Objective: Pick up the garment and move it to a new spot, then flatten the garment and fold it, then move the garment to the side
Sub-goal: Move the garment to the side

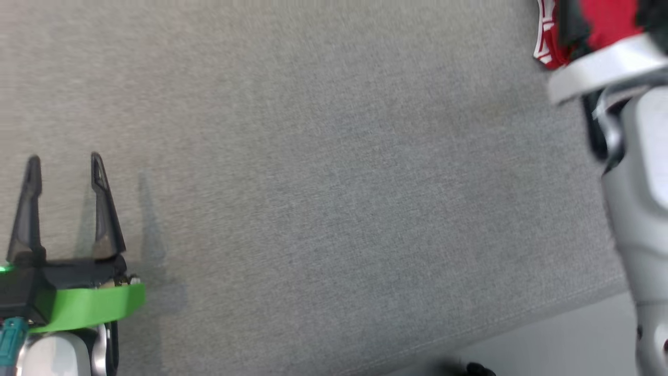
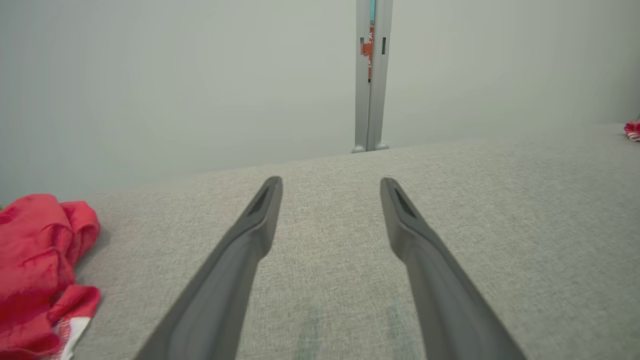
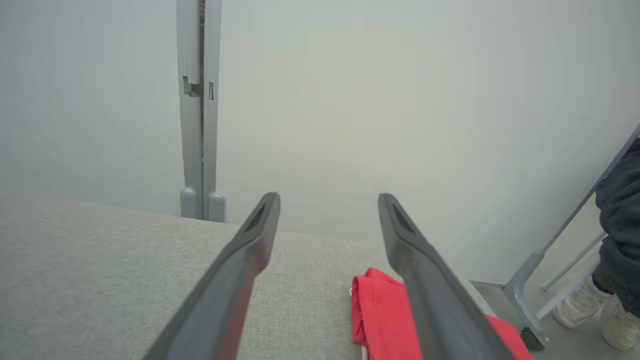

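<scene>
The left end effector (image 1: 64, 158) has two long dark fingers (image 1: 107, 219), thin and pointed, on a black base with a bright green band (image 1: 88, 308) and a small green light (image 1: 4, 269). Its wrist (image 1: 57, 355) is white with a teal part (image 1: 10, 339). The right forearm (image 1: 642, 209) is pale grey, with a white ring (image 1: 600, 68).

Grey woven-fabric counter (image 1: 313, 183): flat. Pale grey wall panels (image 2: 150, 75) behind counter, joined at grey vertical metal post (image 2: 382, 100). Person's white shoe (image 3: 575, 305) near grey metal frame leg (image 3: 520, 295).
</scene>
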